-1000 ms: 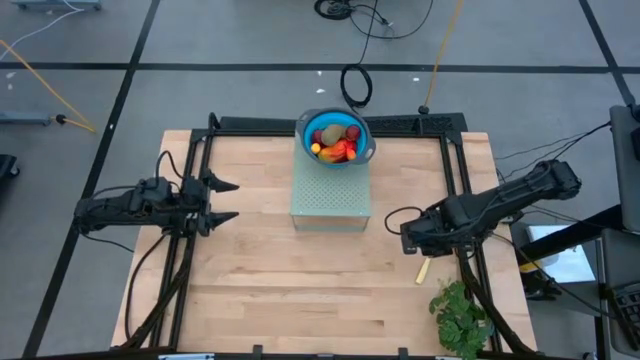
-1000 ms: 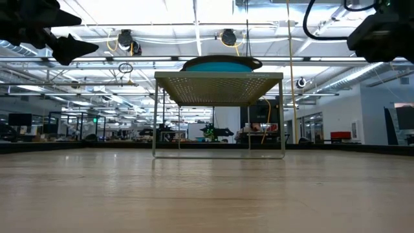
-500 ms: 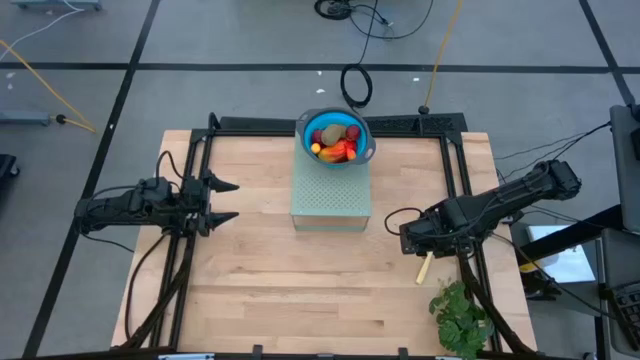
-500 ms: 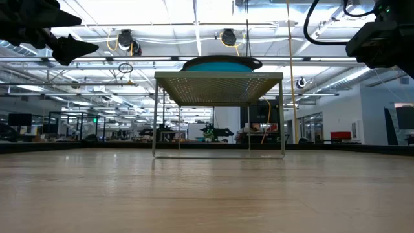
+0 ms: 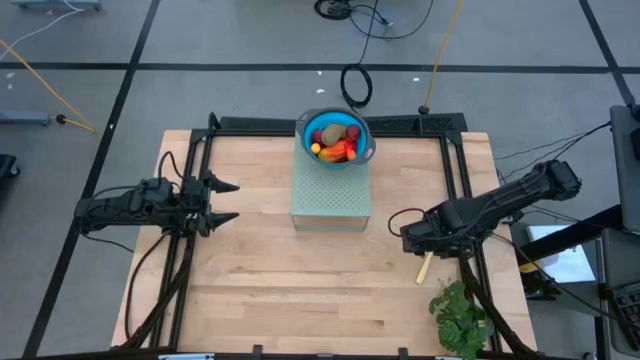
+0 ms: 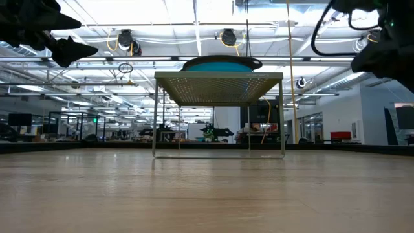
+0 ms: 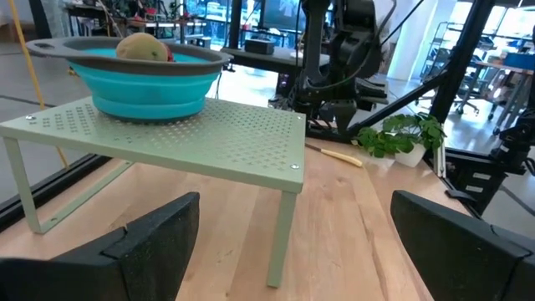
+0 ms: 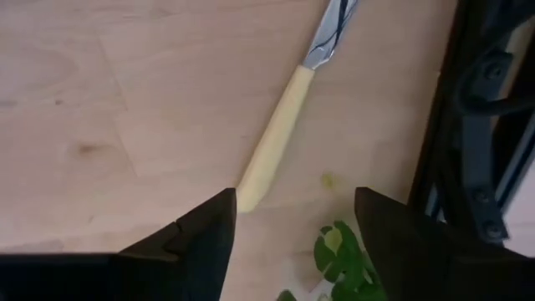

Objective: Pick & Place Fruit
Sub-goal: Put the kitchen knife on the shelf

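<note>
The fruit (image 5: 336, 140) lies piled in a blue bowl (image 5: 312, 126), which stands on the far end of a pale green perforated shelf (image 5: 331, 195). The left wrist view shows a brownish oval piece (image 7: 142, 47) above the bowl's rim (image 7: 125, 50). My left gripper (image 5: 233, 200) hovers level at the table's left, open, pointing at the shelf. My right gripper (image 8: 294, 201) points down at the table's right, open, above the free end of a yellow-handled knife (image 8: 272, 150) without touching it.
The knife (image 5: 424, 267) lies flat on the wood near the right edge. A leafy green bunch (image 5: 460, 318) sits at the near right corner. Black frame rails (image 5: 462, 180) run along the table's sides. Bare wood (image 5: 290, 290) stretches between the shelf and the near edge.
My right gripper has sunk a little toward the knife. The left arm, the bowl and the fruit have kept still.
</note>
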Controlling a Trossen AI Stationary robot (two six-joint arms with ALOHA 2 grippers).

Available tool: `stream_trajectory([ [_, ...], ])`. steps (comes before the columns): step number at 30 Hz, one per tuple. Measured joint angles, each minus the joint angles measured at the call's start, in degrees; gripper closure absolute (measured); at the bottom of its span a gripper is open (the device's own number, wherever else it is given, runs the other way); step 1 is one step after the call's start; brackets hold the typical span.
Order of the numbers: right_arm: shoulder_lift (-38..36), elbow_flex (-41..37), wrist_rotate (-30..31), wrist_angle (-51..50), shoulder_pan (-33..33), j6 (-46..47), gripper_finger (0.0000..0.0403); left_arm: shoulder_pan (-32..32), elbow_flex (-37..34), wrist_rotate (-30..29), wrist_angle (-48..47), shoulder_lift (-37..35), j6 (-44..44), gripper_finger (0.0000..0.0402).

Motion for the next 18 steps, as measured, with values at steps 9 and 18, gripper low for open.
stream_trajectory([
  [9,0.00,-6.44,0.00,9.55,0.00,2.40,0.0169,0.00,0.00,-0.07,0.00,0.00,-0.88,0.0009],
  [18,0.00,-12.03,-0.11,16.43,0.00,4.52,0.0169,0.00,0.00,-0.10,0.00,0.00,-1.03,0.0009],
])
